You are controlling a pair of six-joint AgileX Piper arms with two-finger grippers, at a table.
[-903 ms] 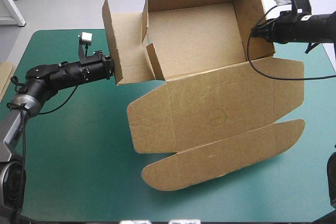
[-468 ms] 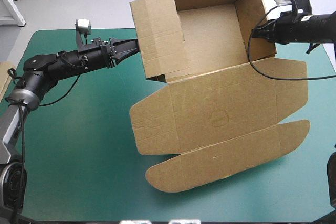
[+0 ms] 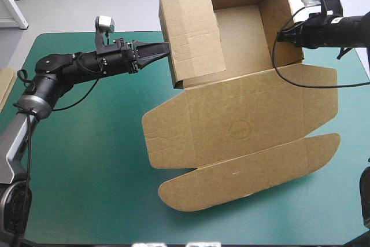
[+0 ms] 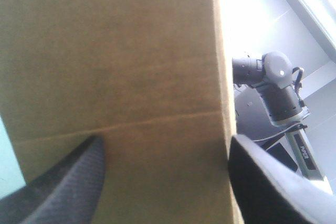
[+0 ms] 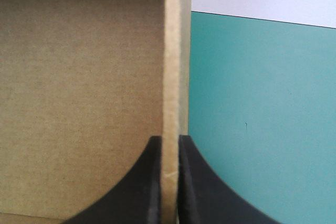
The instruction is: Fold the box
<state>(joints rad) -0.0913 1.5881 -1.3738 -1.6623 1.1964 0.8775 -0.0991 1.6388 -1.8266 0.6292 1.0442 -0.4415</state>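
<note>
The brown box (image 3: 243,120) lies on the teal-green cover as an open tray with raised walls at the far side. Its lid and rounded front flap lie flat toward the near edge. The left wall panel (image 3: 193,33) stands up and leans in over the tray. My left gripper (image 3: 165,49) is open, its tips against that panel's outer face. In the left wrist view the brown panel (image 4: 115,66) fills the space ahead of the left gripper (image 4: 165,148). My right gripper (image 3: 281,34) is shut on the box's right wall (image 5: 172,77), seen pinched in the right gripper (image 5: 170,174).
A sliver of more brown board (image 3: 4,85) shows at the table's left edge. Bare teal-green cover (image 3: 87,160) stretches to the left of the box and along the near edge.
The left gripper opened, letting go of the left wall panel, and moved right. The panel swung from splayed outward to upright and leaning over the tray. The right gripper held still.
</note>
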